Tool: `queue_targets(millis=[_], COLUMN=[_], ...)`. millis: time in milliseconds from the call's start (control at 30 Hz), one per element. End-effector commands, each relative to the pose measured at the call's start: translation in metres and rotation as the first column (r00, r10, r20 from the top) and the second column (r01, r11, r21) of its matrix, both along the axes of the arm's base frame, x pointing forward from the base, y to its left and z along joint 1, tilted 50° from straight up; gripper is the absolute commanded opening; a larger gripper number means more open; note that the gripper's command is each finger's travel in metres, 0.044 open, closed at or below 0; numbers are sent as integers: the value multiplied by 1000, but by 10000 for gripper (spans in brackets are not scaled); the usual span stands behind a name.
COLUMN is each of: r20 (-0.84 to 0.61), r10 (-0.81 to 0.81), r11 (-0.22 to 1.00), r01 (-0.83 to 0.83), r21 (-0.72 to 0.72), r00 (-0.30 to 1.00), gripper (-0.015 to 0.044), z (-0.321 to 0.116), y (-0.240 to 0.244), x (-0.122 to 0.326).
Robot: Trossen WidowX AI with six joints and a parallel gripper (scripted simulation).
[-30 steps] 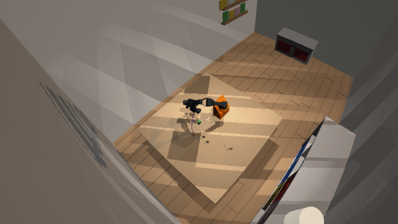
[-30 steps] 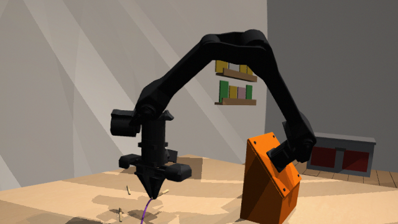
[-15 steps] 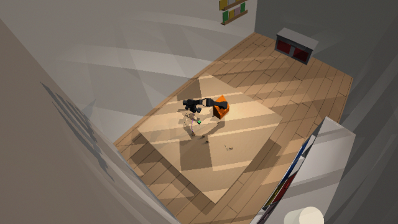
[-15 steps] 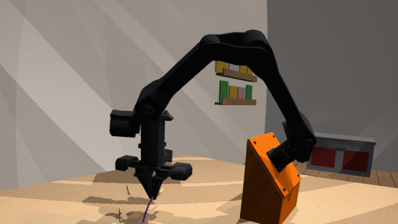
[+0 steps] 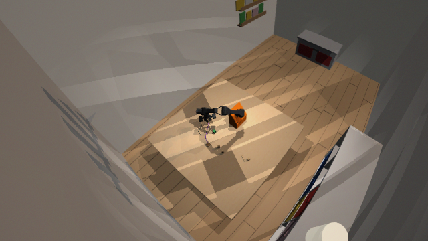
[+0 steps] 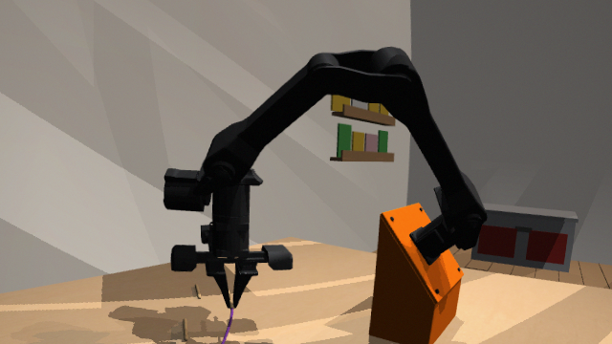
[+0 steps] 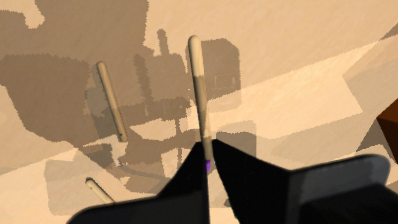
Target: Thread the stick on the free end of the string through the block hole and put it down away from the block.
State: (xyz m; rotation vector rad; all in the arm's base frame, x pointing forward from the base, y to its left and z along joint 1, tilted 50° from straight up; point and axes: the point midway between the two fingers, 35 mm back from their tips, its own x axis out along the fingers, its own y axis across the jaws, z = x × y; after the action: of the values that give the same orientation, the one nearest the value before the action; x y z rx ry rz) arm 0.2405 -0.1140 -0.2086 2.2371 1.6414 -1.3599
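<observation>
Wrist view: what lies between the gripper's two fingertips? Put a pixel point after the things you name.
The end of a thin wooden stick (image 7: pixel 198 82), beside the purple string (image 7: pixel 208 166), lies between the gripper's (image 7: pixel 208 144) fingertips in the wrist view.
</observation>
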Motion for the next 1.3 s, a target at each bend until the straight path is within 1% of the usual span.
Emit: queue_targets(millis=[0, 267, 567, 933, 1267], r20=[109, 314, 509, 667, 712], r10=[91, 281, 469, 634, 701], r11=[996, 959, 878, 732, 574], r01=[-90, -273, -446, -584, -623], r21=[-14, -70, -176, -351, -531], r00=[990, 907, 722, 393, 38], gripper=[0, 0, 0, 0, 0], z=[1, 2, 4, 6, 8], y=[-1, -1, 0, 1, 2], x=[5, 11, 18, 26, 34])
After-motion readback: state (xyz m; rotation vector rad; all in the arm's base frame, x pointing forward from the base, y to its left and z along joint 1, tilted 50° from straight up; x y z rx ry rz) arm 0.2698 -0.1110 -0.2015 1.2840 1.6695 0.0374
